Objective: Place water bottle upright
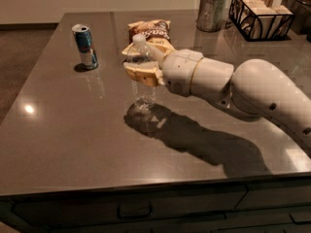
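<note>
You see gripper (138, 62) over mid-table, matt tan pads (141, 75) opening around water bottle (144, 93): clear ribbed plastic | can (85, 46): shiny metal | table (73, 130): smooth, glossy dark top | arm (262, 91): smooth cream shell

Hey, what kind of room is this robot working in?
Likely a kitchen or break room: a dark counter with drawers below, a chip bag and a drink can. The claw is opening around the water bottle mid-counter.

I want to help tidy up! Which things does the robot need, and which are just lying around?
Needed: water bottle, about upright; gripper, opening around its upper part.
Lying about: drink can, chip bag, metal cup, wire basket.
</note>
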Robot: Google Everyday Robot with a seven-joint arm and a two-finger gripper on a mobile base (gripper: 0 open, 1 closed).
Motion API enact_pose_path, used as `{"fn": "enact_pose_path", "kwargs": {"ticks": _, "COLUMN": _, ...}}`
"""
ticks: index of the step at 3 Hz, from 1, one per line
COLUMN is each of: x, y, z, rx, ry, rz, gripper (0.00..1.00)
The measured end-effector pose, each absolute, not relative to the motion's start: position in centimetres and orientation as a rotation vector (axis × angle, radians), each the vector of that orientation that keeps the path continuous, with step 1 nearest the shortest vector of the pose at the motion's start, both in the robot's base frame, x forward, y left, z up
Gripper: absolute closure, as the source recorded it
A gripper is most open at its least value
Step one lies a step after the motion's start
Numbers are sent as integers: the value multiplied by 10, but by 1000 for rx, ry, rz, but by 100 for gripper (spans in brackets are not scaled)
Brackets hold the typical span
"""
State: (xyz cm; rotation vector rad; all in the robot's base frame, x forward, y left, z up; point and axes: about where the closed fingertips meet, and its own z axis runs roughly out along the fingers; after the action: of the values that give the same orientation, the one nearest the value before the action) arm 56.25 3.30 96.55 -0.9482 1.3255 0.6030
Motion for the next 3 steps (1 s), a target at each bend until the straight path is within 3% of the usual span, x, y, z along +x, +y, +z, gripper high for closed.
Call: {"fn": "enact_pose_path", "kwargs": {"ticks": 3, "x": 564, "y": 32, "z": 957, "rx": -958, "ry": 1352, "rz": 581, "gripper": 15}}
